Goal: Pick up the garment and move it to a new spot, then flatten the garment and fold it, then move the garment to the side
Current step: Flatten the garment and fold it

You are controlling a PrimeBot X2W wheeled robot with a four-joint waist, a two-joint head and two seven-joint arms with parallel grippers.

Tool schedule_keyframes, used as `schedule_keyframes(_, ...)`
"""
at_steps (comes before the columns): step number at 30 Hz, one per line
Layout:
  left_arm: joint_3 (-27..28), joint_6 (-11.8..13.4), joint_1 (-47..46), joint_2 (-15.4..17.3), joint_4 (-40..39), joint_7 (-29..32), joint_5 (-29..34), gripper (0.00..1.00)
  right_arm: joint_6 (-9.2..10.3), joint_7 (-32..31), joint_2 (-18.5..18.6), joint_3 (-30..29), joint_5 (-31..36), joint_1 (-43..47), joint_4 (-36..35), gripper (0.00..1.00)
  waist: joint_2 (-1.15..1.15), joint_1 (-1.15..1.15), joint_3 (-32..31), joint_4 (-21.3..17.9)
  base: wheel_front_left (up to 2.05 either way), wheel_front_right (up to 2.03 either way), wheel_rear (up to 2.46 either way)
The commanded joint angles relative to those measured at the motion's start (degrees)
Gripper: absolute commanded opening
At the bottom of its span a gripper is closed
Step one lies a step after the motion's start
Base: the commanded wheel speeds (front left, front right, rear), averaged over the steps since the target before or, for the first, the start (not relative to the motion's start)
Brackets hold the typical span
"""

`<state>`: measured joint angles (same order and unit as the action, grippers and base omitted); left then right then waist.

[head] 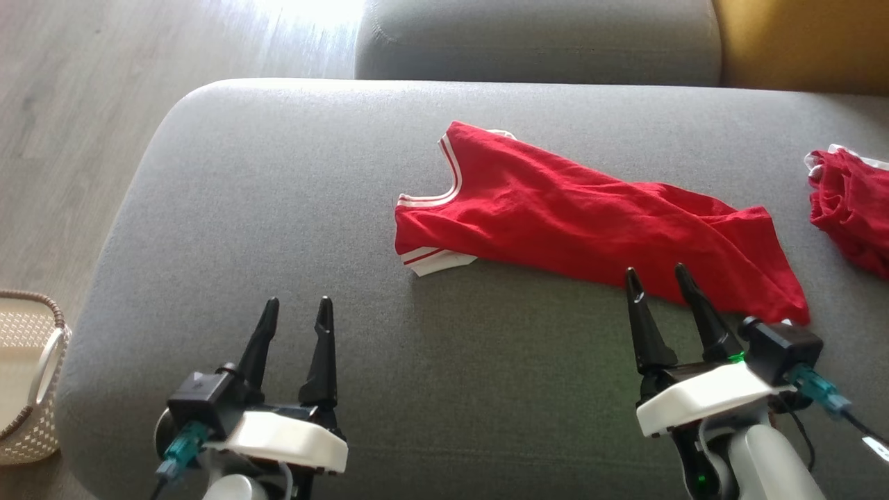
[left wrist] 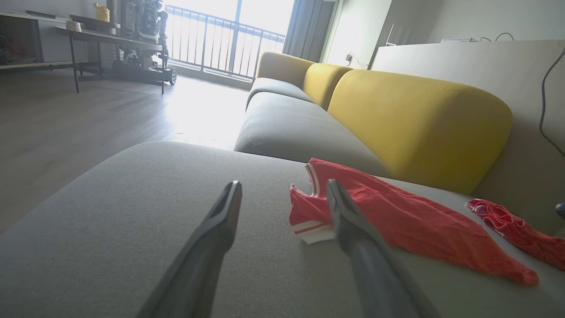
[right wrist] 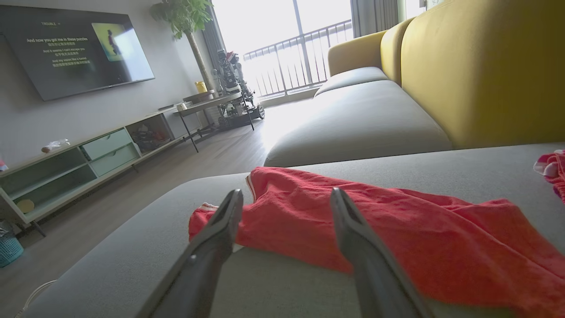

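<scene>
Head view, clock directions taken from frame centre.

- Red garment (head: 590,222) is being seen lying on the grey seat cushion (head: 278,208), spread out but wrinkled, running from about 12 o'clock toward 3 o'clock. The white-trimmed neckline and armhole are being shown at its 9 o'clock end. The hem end is bunched toward 4 o'clock.
- Left gripper (head: 298,301) is being held at 7 o'clock over bare cushion, fingers being kept apart with nothing between them. The garment is being seen at 2 o'clock from it, well apart.
- Right gripper (head: 655,270) is being held at 4 o'clock, fingers being kept apart and nothing being clamped. Its fingertips are being overlapped with the garment's near edge. Whether cloth is being touched cannot be told. In the right wrist view the garment is being seen behind and between the fingers, at 8 to 4 o'clock.
- Second red garment (head: 847,208) is being seen crumpled at the 3 o'clock frame edge, apart from the first.
- Woven basket (head: 28,375) is being seen on the wood floor (head: 69,104) at 8 o'clock, beside the cushion.
- Yellow backrest (head: 799,42) is being seen at 2 o'clock.
</scene>
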<state>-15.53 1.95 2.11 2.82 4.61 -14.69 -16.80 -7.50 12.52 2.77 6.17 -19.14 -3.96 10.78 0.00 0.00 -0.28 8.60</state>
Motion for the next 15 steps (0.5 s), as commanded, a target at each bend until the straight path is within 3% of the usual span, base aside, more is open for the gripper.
schedule_keyframes(1,1.7,-0.1,-2.0,0.1,-1.9,-0.3,-0.1,1.00,0.01,-0.2,0.1,1.6,0.2,-1.8,-2.7,1.00,0.00,0.00,-0.2,0.0,0.00,0.00,0.00)
schedule_keyframes(15,1.0,-0.3,-1.6,0.1,-1.4,-0.3,-0.2,1.00,0.01,-1.6,0.1,1.9,1.2,-1.3,-4.4,1.00,0.00,0.00,-0.4,1.0,0.00,0.00,0.00)
